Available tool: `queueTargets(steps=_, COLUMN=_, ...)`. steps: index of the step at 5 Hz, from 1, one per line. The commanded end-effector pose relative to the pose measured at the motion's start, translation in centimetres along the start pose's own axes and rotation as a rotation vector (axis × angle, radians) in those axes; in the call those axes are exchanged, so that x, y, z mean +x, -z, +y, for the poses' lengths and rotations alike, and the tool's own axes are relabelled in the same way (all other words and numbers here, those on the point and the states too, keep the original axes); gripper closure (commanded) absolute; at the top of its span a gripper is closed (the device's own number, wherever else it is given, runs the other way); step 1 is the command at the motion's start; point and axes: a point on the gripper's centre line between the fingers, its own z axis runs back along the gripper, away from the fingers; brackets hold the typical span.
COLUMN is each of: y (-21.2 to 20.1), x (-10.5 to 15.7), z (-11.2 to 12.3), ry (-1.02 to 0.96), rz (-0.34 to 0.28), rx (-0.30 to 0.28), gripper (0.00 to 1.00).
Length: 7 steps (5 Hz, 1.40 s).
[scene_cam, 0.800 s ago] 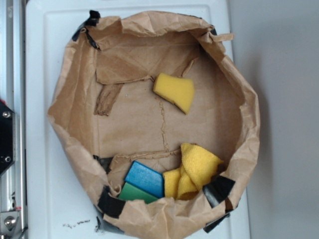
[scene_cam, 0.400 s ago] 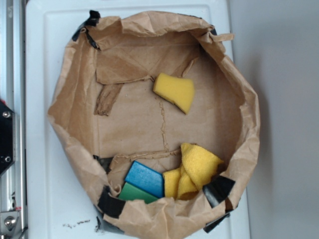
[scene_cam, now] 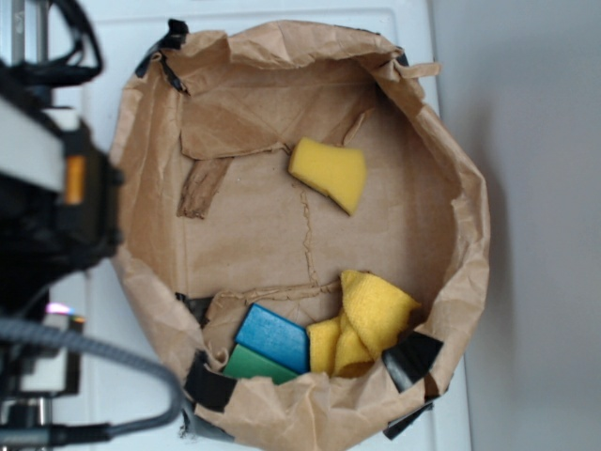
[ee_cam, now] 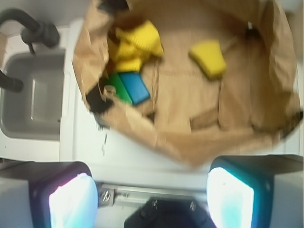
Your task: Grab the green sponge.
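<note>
Barely started, I'd say: nothing grabbed yet. My end effector (ee_cam: 152,192) hangs wide and holds nothing, outside the crumpled brown paper bag (scene_cam: 451,188), over the white tabletop (scene_cam: 84,56) by the bag's near rim. Target, the flat green sponge (scene_cam: 246,365), lies inside at the bag's edge, touching a blue rectangular sponge (scene_cam: 272,336) w/ a yellow cloth (scene_cam: 376,315) beside it. A yellow sponge wedge (scene_cam: 329,171) sits well apart. Approach, descent & grasp all left.
</note>
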Motion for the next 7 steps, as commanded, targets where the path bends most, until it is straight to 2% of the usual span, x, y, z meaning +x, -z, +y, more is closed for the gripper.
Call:
queueTargets(steps=1, y=2.1, x=2.5, z=3.6, ry=0.236, rz=-0.067, rx=-0.019, gripper=0.00)
queueTargets(steps=2, y=3.1, x=4.5, z=4.9, ry=0.185, rz=-0.051, rx=-0.030, gripper=0.00)
queueTargets(steps=3, y=3.9, x=6.6, z=4.5, ry=0.177, rz=-0.071, rx=-0.078, gripper=0.00)
queueTargets(steps=4, y=6.0, x=8.4, z=5.5, ry=0.144, rz=-0.053, rx=-0.057, gripper=0.00)
queueTargets(steps=7, y=6.0, x=8.4, z=5.5, ry=0.144, rz=-0.053, rx=-0.057, gripper=0.00)
